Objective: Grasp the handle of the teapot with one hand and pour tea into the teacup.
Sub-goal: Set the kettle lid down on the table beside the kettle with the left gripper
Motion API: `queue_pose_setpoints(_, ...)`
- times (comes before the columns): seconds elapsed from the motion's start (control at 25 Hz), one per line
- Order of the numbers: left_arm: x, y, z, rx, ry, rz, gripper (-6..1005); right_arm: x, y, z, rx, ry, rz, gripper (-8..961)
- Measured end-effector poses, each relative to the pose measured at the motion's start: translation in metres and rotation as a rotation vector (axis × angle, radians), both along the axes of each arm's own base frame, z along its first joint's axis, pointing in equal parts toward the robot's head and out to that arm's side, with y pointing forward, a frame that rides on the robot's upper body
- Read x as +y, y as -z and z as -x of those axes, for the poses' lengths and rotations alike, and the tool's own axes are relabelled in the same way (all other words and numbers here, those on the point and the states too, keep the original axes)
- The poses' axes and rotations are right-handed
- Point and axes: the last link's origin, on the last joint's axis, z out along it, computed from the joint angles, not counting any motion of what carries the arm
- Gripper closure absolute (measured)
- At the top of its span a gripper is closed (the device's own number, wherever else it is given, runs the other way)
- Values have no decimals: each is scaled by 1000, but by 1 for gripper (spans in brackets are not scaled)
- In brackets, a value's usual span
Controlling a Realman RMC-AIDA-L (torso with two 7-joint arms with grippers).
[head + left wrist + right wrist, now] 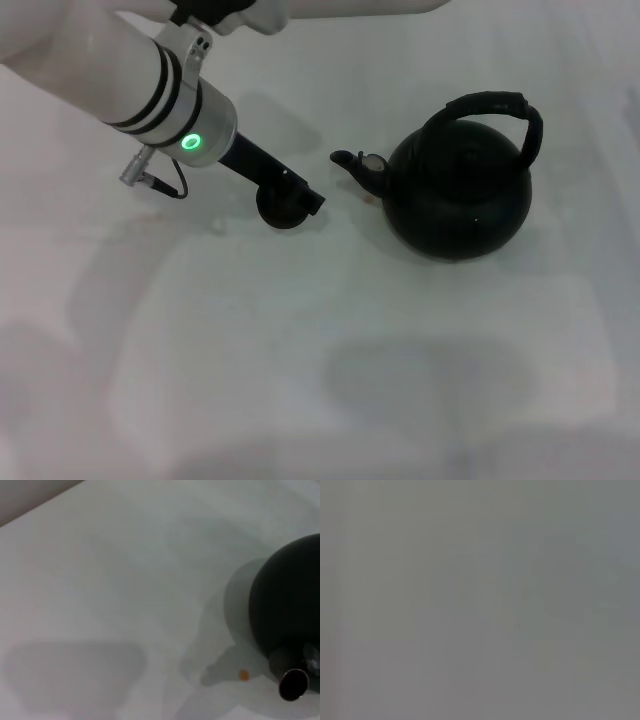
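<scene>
Teapot sitting upright on the white bench in the head view, toward the right, spout pointing left and the handle arching over its top, free of any grip. Teacup held in the left hand to the left of the spout, well apart from it, partly covered by the dark tip of the left hand. Left hand reaching in from the upper left, lying over the cup's rim on the spout side; fingers too dark against the cup to tell how far apart they are standing. Teapot lying to the right of that hand, a clear strip of bench between the two. Small orange speck showing on the bench just under the spout.

Left wrist view: looking down on the white bench, the teapot's round black body filling one edge, the spout opening facing the camera. Orange speck lying on the bench just beside the spout. No fingers of the left hand showing here.

Right wrist view: showing only a flat grey blur, nothing to make out. Right hand not appearing in any view.
</scene>
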Motion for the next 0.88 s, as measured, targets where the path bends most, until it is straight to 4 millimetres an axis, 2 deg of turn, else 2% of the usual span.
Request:
queue_pose_setpoints(0.48,-5,10,0,26,41,23,343,0,0,0,3,-2,3,80)
queue_pose_setpoints(0.88,-8,13,10,47,56,39,343,0,2,1,5,-6,6,80)
